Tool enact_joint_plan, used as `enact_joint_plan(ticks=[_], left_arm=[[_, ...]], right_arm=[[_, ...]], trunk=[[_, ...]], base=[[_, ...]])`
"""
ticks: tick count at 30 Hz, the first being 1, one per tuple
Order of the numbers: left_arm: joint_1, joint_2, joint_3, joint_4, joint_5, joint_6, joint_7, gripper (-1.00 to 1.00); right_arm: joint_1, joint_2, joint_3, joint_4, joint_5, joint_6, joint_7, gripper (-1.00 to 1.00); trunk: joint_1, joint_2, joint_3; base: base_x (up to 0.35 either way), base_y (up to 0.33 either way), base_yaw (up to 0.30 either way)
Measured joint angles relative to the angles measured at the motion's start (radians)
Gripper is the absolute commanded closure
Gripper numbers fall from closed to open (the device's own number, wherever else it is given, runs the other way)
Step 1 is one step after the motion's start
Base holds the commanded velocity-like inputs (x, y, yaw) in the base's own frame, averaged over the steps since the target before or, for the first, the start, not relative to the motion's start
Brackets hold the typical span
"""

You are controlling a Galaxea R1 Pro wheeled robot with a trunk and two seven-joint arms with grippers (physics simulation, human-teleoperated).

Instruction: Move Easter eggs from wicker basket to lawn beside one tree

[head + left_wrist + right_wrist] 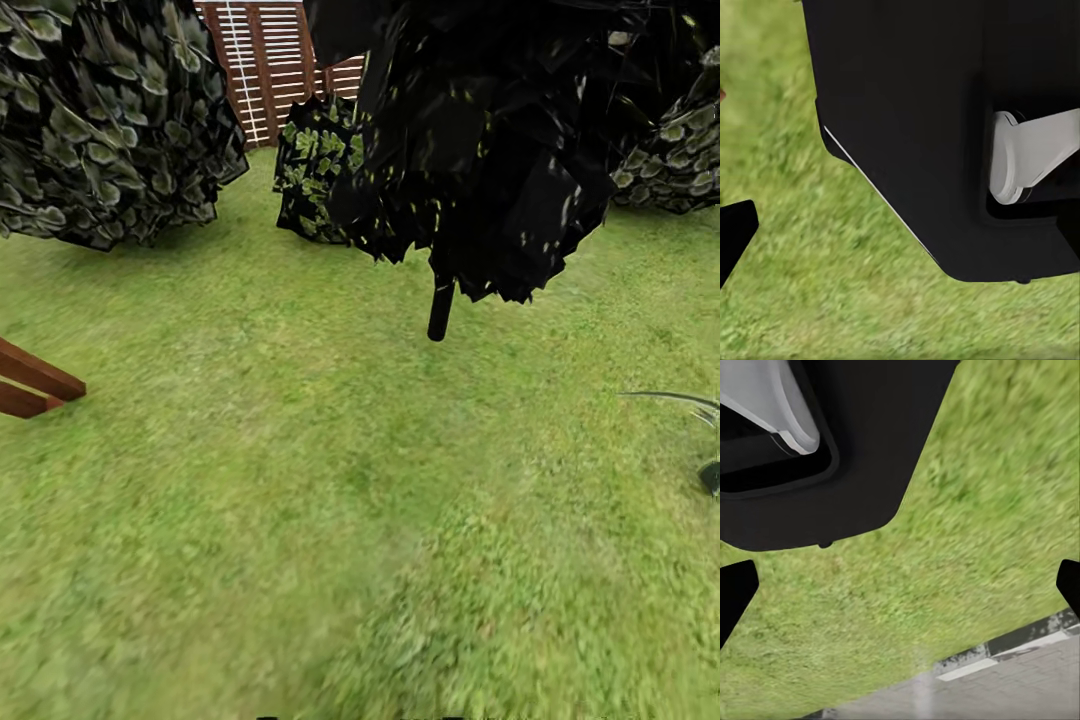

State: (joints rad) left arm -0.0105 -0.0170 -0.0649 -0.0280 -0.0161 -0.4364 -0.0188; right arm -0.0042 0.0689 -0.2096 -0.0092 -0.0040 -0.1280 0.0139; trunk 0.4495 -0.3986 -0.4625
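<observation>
The lawn (300, 500) spreads out in front of me in the head view. A tree (439, 305) with a thin dark trunk and a low, dense, dark crown stands ahead, slightly right of centre. The Easter eggs and the wicker basket are out of view. In the left wrist view my left gripper (900, 244) hangs over grass beside the robot's black body (945, 112), with one dark fingertip (733, 236) at the frame's edge. My right gripper (900, 600) is open over grass, fingertips (735, 596) far apart, nothing between them.
Leafy shrubs stand at the back left (100, 120), behind the tree (315, 170) and at the back right (675, 160). A brown slatted fence (270, 60) closes the back. A brown wooden piece (35, 385) juts in at left. A spiky plant (700, 410) is at right. Grey paving (1020, 675) borders the grass.
</observation>
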Motion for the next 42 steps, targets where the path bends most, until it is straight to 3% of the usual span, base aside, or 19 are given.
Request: enact_joint_plan(ticks=[9, 29, 42], left_arm=[[0.000, 0.000, -0.011, 0.000, -0.001, 0.000, -0.001, -1.00], [0.000, 0.000, -0.019, 0.000, -0.001, 0.001, -0.001, -1.00], [0.000, 0.000, -0.019, 0.000, -0.001, 0.001, 0.000, -1.00]], right_arm=[[0.000, 0.000, -0.001, 0.000, 0.000, 0.000, 0.000, -1.00], [0.000, 0.000, -0.001, 0.001, 0.000, 0.000, 0.000, -1.00], [0.000, 0.000, 0.000, 0.000, 0.000, 0.000, 0.000, -1.00]], trunk=[[0.000, 0.000, 0.003], [0.000, 0.000, 0.015], [0.000, 0.000, 0.023]], base=[[0.000, -0.031, -0.296], [0.000, -0.235, -0.289], [0.069, -0.006, -0.285]])
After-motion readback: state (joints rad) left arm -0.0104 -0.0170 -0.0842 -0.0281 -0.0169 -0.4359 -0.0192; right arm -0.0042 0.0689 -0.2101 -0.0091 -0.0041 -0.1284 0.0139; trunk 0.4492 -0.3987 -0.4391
